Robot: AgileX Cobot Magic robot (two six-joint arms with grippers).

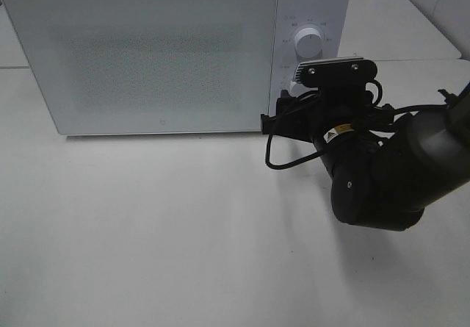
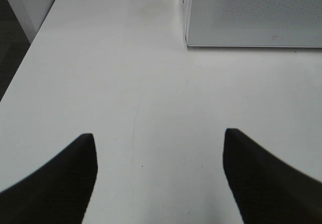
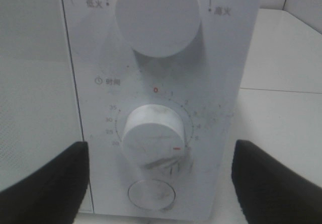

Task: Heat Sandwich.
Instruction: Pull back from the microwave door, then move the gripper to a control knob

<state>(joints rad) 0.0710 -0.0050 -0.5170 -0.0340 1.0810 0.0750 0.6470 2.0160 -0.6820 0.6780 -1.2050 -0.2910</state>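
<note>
**Timer step: R claw lined up on the microwave's timer knob**

Microwave (image 1: 147, 55) stands on the table (image 1: 147, 231) w/ its door (image 1: 139, 66) shut. Sandwich isn't in view anywhere. The door's dotted panel hides the inside, so can't tell if it's in there. Shut door plus a claw at the controls suggests it prob. is.

R claw (image 3: 161, 148) sits right in front of the microwave's control panel. Its jaws are spread wide, one each side of the timer knob (image 3: 153, 136), gripping nothing. The knob's red mark sits off the red 0, toward the dial's low numbers. Power knob (image 3: 157, 12) is above it, round btn (image 3: 152, 195) below.

L claw (image 2: 158, 136) hangs over the table out front of the microwave's left corner, jaws wide apart, empty.

Step in hand, as I read it: setting cook time. Can't tell if the dial is already where it's wanted.

If the dial needs more, next move calls for going straight in, centred on the knob, closing square on its rim, then twisting. The knob looks smooth & round, so slip is the risk. Push gently so the microwave doesn't slide back.
</note>
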